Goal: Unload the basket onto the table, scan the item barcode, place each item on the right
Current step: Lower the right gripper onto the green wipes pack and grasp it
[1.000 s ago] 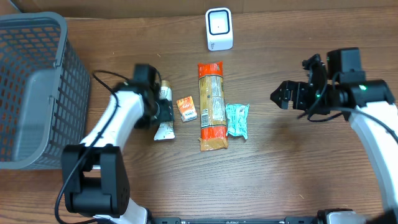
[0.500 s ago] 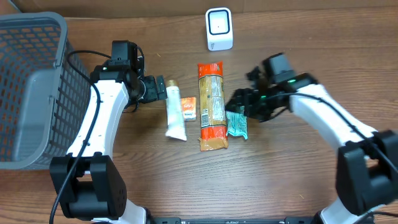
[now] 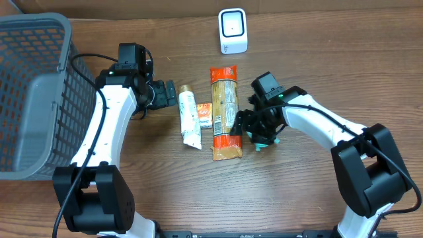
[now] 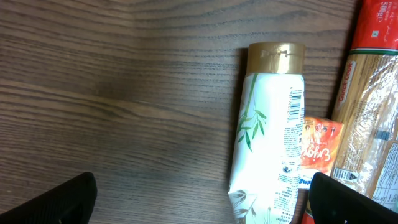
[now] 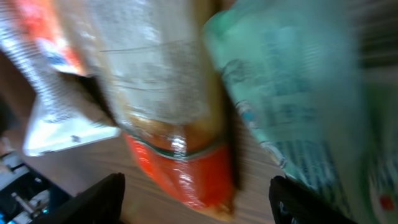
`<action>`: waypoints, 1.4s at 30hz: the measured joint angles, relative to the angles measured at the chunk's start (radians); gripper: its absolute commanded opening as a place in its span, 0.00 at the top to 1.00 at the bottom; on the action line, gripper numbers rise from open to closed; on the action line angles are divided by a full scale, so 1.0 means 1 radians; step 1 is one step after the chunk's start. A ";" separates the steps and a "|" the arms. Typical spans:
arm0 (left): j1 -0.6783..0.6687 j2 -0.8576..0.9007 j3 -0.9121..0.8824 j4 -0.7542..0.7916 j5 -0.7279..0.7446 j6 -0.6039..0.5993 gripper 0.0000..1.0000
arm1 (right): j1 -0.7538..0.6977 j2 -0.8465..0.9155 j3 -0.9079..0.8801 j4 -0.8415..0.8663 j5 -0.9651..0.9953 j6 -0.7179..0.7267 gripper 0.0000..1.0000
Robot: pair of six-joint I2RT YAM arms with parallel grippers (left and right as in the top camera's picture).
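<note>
A white scanner [image 3: 232,31] stands at the back of the table. In a row lie a white tube with a gold cap [image 3: 190,118] [image 4: 273,130], a small orange box [image 3: 203,115] [image 4: 317,146], a long pasta pack [image 3: 225,112] [image 5: 149,81] and a green packet [image 5: 298,112]. My left gripper [image 3: 168,94] [image 4: 199,205] is open, just left of the tube's cap and holding nothing. My right gripper [image 3: 254,129] [image 5: 199,202] is open, low over the green packet and the pasta pack's orange end. It hides most of the packet from overhead.
A grey mesh basket [image 3: 33,92] fills the left side of the table. Bare wood lies in front of the items and to the right.
My left gripper has opened and pulled back from the tube, which now lies flat. My right arm has swung left from the far right and come down over the green packet.
</note>
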 measured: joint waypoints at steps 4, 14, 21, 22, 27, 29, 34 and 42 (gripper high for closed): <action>0.000 0.000 0.000 0.000 0.000 0.000 0.00 | -0.072 0.000 0.000 -0.074 0.027 -0.076 0.21; 0.000 0.000 0.000 0.000 0.000 0.000 0.00 | -0.331 -0.026 0.141 -0.278 0.019 -0.396 0.09; 0.000 0.000 0.000 0.000 0.000 0.000 0.00 | -0.373 -0.042 0.165 -0.196 0.010 -0.674 0.09; 0.000 0.000 0.000 0.000 0.000 0.000 0.00 | -0.372 -0.038 0.165 -0.188 0.009 -0.693 0.09; 0.000 0.000 0.000 0.000 0.000 0.000 0.00 | -0.365 0.004 0.166 -0.276 0.010 -0.697 0.24; 0.000 0.000 0.000 0.000 0.000 0.000 0.00 | -0.365 0.019 0.165 -0.313 0.011 -0.680 0.26; 0.000 0.000 0.000 0.000 0.000 0.000 0.00 | -0.361 0.025 0.135 -0.316 0.013 -0.638 0.32; 0.000 0.000 0.000 0.000 0.000 0.000 0.00 | -0.306 0.025 0.003 -0.218 -0.004 -0.601 0.78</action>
